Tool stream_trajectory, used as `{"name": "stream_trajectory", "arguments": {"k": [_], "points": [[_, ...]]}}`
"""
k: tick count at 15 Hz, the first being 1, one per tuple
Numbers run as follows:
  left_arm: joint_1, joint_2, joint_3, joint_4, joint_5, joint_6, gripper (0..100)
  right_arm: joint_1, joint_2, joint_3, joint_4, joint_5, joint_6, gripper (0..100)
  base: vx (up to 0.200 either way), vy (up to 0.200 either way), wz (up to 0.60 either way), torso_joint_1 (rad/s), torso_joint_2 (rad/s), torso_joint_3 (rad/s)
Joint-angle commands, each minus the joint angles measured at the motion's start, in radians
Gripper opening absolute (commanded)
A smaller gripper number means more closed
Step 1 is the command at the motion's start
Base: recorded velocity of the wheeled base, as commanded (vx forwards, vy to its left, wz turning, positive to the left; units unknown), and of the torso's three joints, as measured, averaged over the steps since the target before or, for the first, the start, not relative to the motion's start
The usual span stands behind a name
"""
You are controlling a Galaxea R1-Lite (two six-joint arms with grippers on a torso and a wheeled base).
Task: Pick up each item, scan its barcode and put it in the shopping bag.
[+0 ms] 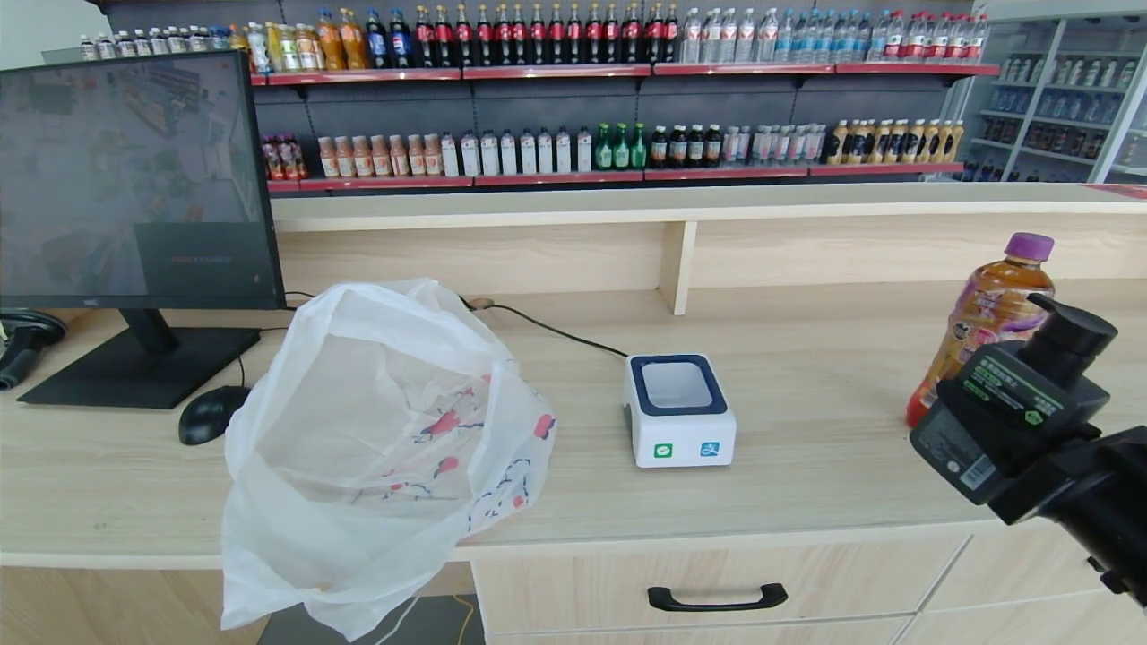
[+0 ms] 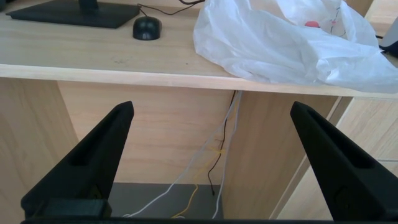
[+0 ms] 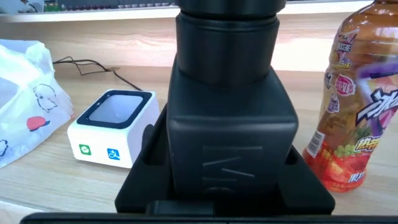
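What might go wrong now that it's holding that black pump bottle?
The black pump bottle in the right gripper sits close beside the standing drink bottle; swinging toward the scanner might tip it. The shopping bag sags over the counter edge, so a bottle dropped in may drag it off.

Surface: pale wooden counter (image 1: 806, 403).
Left end: monitor (image 1: 134, 179) on its black stand; black mouse (image 1: 211, 414) just beside the base.
Front left: white shopping bag (image 1: 376, 448), open, sagging over the edge.
Middle: white scanner (image 1: 678, 421).
Right: orange drink bottle (image 1: 986, 322), upright.
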State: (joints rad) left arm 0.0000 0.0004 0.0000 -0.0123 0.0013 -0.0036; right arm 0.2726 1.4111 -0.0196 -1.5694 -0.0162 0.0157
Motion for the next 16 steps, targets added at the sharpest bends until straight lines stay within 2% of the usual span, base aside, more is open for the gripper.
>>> {"name": "stream_trajectory", "arguments": {"k": [1, 3, 5, 9, 13, 16], "points": [[0.0, 0.0, 0.0, 0.0, 0.0, 0.001, 100, -0.006, -0.052, 0.02, -0.001, 0.009, -0.003, 0, 0.0, 0.0, 0.0, 0.0, 0.0, 0.0], [0.0, 0.0, 0.0, 0.0, 0.0, 0.001, 100, 0.039, 0.008, 0.02, -0.001, 0.038, 0.043, 0, 0.0, 0.0, 0.0, 0.0, 0.0, 0.0], [0.0, 0.0, 0.0, 0.0, 0.0, 0.001, 100, 0.208, 0.051, 0.0, -0.001, 0.079, 0.092, 0, 0.0, 0.0, 0.0, 0.0, 0.0, 0.0], [0.0, 0.0, 0.0, 0.0, 0.0, 0.001, 100, 0.382, 0.108, -0.053, -0.001, 0.165, 0.167, 0, 0.0, 0.0, 0.0, 0.0, 0.0, 0.0], [0.0, 0.0, 0.0, 0.0, 0.0, 0.001, 100, 0.613, 0.14, -0.161, -0.001, 0.177, 0.306, 0, 0.0, 0.0, 0.0, 0.0, 0.0, 0.0], [0.0, 0.0, 0.0, 0.0, 0.0, 0.001, 100, 0.686, 0.189, -0.224, -0.001, 0.248, 0.4, 0, 0.0, 0.0, 0.0, 0.0, 0.0, 0.0]]}}
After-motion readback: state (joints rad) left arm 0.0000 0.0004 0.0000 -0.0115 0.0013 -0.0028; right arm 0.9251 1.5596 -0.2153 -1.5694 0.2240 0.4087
